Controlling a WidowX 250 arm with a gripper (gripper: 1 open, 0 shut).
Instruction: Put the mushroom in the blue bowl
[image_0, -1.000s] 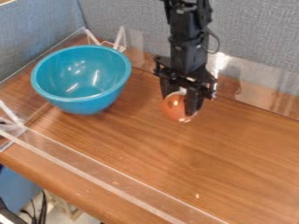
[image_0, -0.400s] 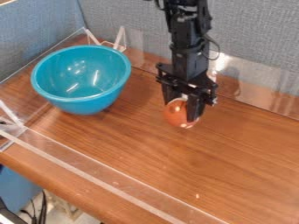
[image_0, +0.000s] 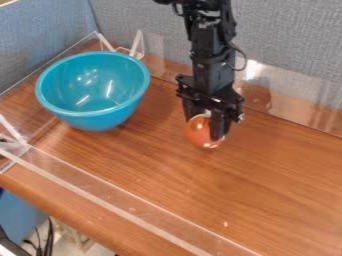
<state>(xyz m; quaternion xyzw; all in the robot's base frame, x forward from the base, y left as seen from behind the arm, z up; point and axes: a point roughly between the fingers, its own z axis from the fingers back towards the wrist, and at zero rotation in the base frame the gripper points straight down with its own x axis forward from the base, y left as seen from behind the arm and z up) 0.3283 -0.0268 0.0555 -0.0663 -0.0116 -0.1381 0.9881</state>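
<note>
The mushroom (image_0: 201, 131) shows as a small reddish-brown rounded shape between the black fingers of my gripper (image_0: 207, 128), just above the wooden table (image_0: 201, 190). The jaws stand closed around it; its stem is hidden. The blue bowl (image_0: 91, 90) sits upright on the table to the left, about a bowl's width away from the gripper, with nothing visible inside it. The black arm rises from the gripper toward the top of the view.
A clear acrylic wall (image_0: 80, 185) runs along the table's front edge, and more clear panels stand at the back (image_0: 287, 85) and left. A grey-blue partition (image_0: 54, 30) is behind the bowl.
The gripper with the mushroom has shifted slightly and turned a little at the wrist; the bowl has not moved.
</note>
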